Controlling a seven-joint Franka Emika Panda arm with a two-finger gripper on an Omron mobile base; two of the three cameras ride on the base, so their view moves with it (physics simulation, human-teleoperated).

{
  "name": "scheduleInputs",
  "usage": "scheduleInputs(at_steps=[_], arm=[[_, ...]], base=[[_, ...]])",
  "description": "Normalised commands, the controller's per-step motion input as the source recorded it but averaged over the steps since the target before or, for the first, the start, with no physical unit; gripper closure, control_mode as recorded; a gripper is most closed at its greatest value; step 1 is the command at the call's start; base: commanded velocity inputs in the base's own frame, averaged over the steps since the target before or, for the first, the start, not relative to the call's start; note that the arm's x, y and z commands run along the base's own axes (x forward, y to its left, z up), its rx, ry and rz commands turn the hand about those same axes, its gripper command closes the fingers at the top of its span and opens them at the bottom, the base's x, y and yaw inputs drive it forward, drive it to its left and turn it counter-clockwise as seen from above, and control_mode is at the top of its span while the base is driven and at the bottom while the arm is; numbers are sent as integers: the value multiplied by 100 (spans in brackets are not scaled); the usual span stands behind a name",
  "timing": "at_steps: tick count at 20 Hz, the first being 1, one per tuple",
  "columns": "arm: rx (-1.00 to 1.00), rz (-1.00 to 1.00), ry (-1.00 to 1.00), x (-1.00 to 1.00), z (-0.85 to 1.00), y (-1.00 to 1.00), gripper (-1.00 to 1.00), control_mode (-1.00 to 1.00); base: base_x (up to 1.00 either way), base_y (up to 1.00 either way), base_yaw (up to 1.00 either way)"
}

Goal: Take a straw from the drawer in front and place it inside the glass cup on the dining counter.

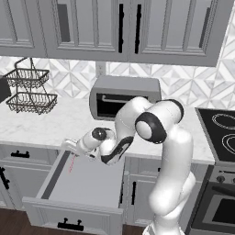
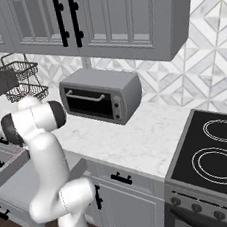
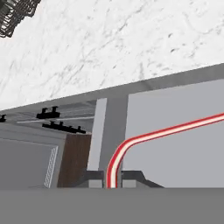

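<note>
1. The drawer (image 1: 82, 186) stands pulled out below the white worktop, its panelled front and short black bar handle (image 1: 70, 225) facing the camera in the left base view.
2. The white arm (image 1: 165, 151) folds down from the right and reaches over the back left part of the open drawer.
3. The hand (image 1: 69, 148) sits low at the drawer's rear left corner, just under the edge of the marble surface (image 1: 55, 121).
4. In the hand view the two dark fingertips (image 3: 94, 177) are pressed together on the straw (image 3: 144, 138), which rises from between them, so the hand pinches the straw near one end.
5. From the tips the straw runs up, bends, and stretches away to the right over the grey drawer floor (image 3: 175, 157).
6. In the left base view a thin pink-red line (image 1: 71, 164) hangs from the hand over the drawer's left side; whether its far end touches the floor cannot be told.
7. On the surface behind stand a grey toaster oven (image 1: 124, 94) and a two-tier wire basket (image 1: 30, 89).
8. A black cooktop (image 2: 216, 151) lies to the right of the surface, with grey upper cabinets (image 2: 89, 20) above.
9. The drawer's grey side shows at the left edge of the right base view (image 2: 9, 168), behind the arm's shoulder.
</note>
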Motion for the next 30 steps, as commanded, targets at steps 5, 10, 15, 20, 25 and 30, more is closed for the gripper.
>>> scheduleInputs(at_steps=[5,10,15,20,25,30], arm=[[37,-14,-40,-8,100,-29,100,-100],[38,-12,-63,-42,93,-35,100,-100],[19,-2,-62,-99,79,-67,100,-100],[2,0,-27,-100,73,-84,100,-100],[1,0,20,-66,73,-75,100,-100],[0,0,47,-44,69,-67,100,-100]], base=[[0,0,0],[0,0,0],[0,0,0],[0,0,0],[0,0,0],[0,0,0]])
